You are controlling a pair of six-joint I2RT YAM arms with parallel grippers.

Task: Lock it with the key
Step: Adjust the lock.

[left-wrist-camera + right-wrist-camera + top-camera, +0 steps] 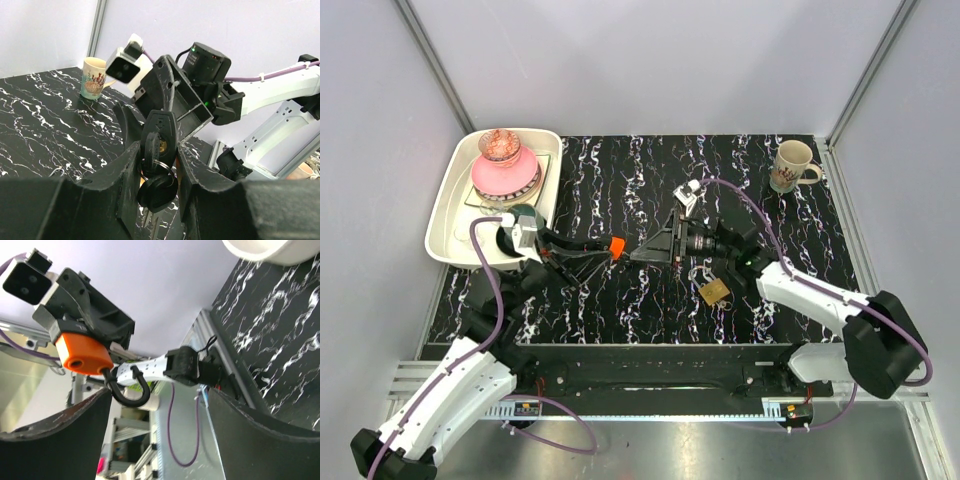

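Nearest: brass padlock [714, 291] lies loose on the marbled table [620, 180], under the right wrist, held by nothing

Mid-table, lifted: left gripper [159, 155] pinched narrow on the key [613, 247], orange head at the fingertips, a black loop [129, 402] hanging off it. Right gripper [157, 395] faces it, just beside, jaws wide, nothing between them

Far: mug [793, 165], white tray [445, 215]

Risks, judged:
- the key is well apart from the lock
- a handover could drop it if the left lets go before the right has bitten
- the loop may snag a finger
- the unheld lock would slide under the key's push
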